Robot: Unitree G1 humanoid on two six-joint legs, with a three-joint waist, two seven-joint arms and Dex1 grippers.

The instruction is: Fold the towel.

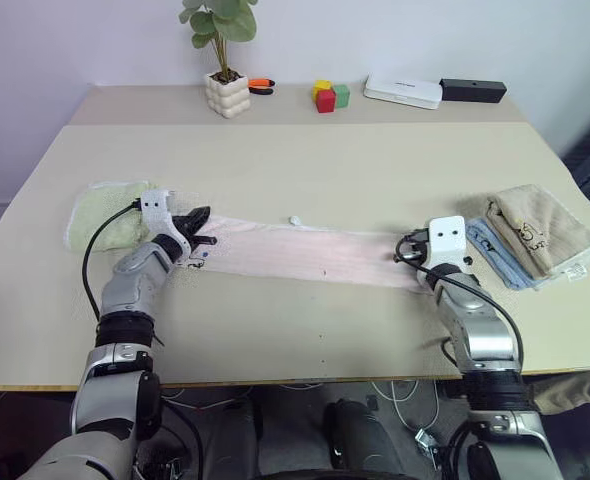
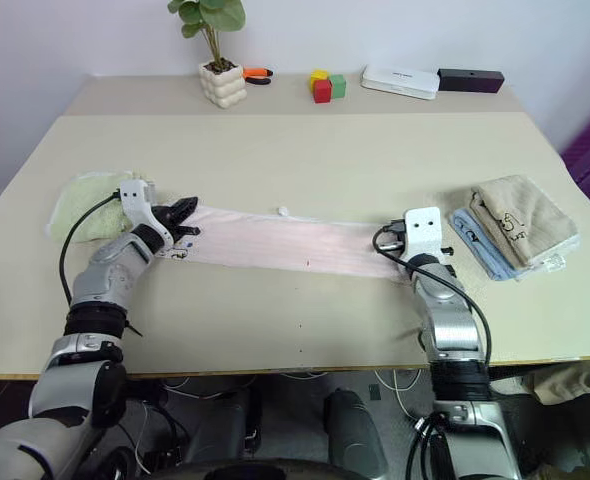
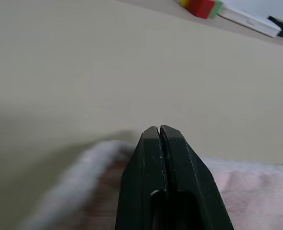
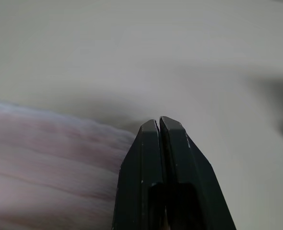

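1. Two ends of the towel (image 1: 305, 252) are reached by the arms. The towel is laid out long and flat across the middle of the worktop (image 1: 305, 160), with the pale green towel (image 1: 105, 215) beside its left end and the beige towel (image 1: 537, 232) near its right end.
2. The left end effector (image 1: 197, 228) is seen at the left end with its fingers pressed together. The right end effector (image 4: 158, 125) is seen at the right end, also pressed together. It cannot be told if any pink cloth is pinched between them.
3. If no cloth is held, the ends could be left behind when the arms are lifted, and no fold would be made.
4. If only a little fluff is held, the towel could slip out halfway and drop in a heap.
5. If one end is lifted faster than the other, the fold could come out crooked.
6. The green towel could be bumped or dragged along, because it is so close to the left end.
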